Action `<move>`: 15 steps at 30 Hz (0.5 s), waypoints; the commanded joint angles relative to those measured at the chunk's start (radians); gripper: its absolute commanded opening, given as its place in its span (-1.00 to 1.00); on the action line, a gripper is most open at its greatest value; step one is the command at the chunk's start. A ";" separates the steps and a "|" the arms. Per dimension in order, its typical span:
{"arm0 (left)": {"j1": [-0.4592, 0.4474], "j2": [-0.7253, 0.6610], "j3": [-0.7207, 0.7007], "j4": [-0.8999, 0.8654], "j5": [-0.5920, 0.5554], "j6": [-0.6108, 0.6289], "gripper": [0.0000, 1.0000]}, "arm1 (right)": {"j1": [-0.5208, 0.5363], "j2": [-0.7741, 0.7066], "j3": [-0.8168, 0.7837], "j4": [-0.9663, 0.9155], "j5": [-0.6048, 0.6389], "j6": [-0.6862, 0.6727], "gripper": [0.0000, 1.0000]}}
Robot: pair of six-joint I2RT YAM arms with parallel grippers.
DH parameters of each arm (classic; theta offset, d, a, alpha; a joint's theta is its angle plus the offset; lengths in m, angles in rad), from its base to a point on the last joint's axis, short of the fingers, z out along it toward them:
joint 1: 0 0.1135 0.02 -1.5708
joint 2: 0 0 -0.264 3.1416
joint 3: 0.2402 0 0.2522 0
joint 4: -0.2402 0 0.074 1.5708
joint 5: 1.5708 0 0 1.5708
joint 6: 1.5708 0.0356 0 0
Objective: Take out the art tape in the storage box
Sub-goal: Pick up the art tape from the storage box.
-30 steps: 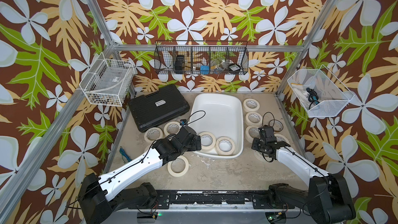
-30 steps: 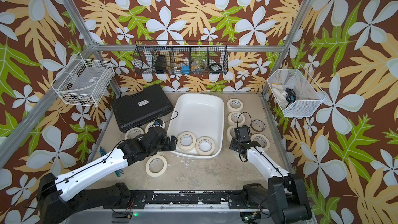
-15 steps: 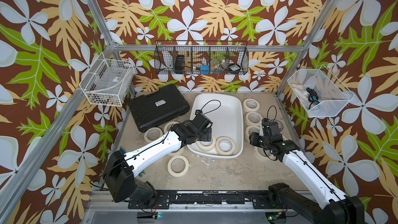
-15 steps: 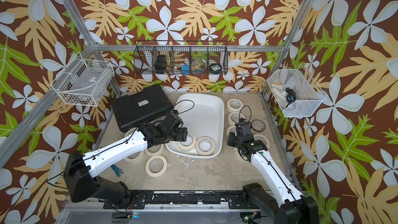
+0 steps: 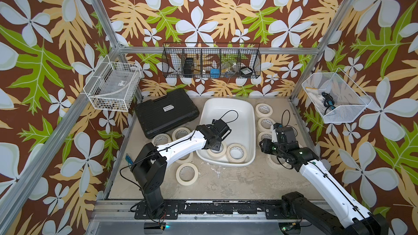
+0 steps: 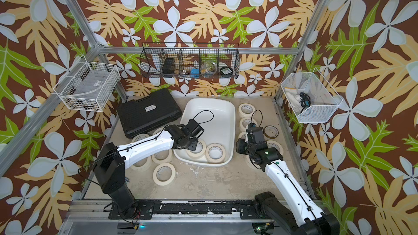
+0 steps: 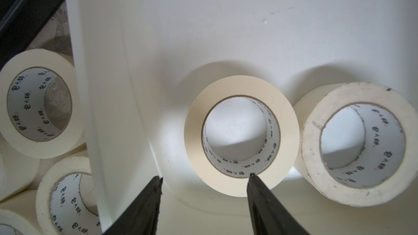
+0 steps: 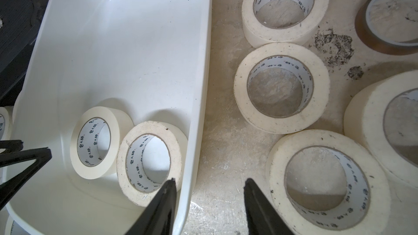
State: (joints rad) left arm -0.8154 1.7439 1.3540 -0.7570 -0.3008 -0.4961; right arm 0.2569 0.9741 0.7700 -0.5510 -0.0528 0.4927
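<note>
Tape rolls in storage box point(image 5: 244, 127), L arm inside.
2 art tape rolls lie flat at box's robot-side end. L gripper point(image 7: 204, 176) jaws apart, straddling near roll point(image 7: 194, 136) wall, not clamped; second roll point(image 7: 311, 143) just beside it. R gripper point(image 8: 209, 181) jaws apart, empty, over box rim. Other rolls point(image 5: 178, 174) on table point(image 5: 226, 184).

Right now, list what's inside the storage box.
The storage box holds two art tape rolls at its near end: the cleaner roll under the open left gripper, the scuffed roll beside it. In both top views the left arm half covers the cleaner one.
</note>
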 commanded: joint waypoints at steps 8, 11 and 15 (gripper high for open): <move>0.057 0.059 -0.037 0.060 0.046 0.034 0.19 | 0.004 -0.021 0.000 -0.014 -0.012 -0.006 0.04; 0.069 0.083 -0.038 0.080 0.057 0.043 0.19 | 0.003 -0.022 0.000 -0.016 -0.008 -0.011 0.04; 0.092 0.114 -0.048 0.110 0.084 0.055 0.18 | 0.003 -0.020 0.002 -0.018 -0.009 -0.016 0.04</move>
State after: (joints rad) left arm -0.7349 1.8477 1.3117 -0.6758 -0.2451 -0.4622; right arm 0.2600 0.9546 0.7715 -0.5686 -0.0563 0.4866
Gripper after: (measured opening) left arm 0.594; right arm 0.521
